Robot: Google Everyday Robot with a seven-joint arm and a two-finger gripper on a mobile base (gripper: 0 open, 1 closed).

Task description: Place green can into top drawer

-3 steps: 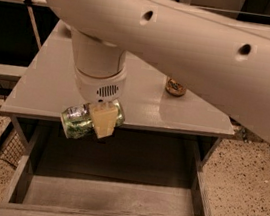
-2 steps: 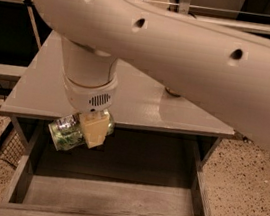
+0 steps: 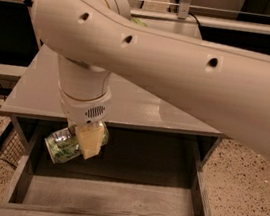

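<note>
Grey worktop [image 3: 41,91] behind; claw [image 3: 80,143] clamped on green can [image 3: 60,145], long axis tilted near-horizontal; open top drawer [image 3: 121,199] floor directly below claw; probably lower, release.

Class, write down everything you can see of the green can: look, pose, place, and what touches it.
The green can is small, shiny metal, with a green and white label and a silver end facing lower left. It is tilted, nearly on its side. The gripper, below the wrist of the white arm, is shut on it, a cream finger across its right part. It hangs over the left rear of the open top drawer, apparently clear of its bottom.
</note>
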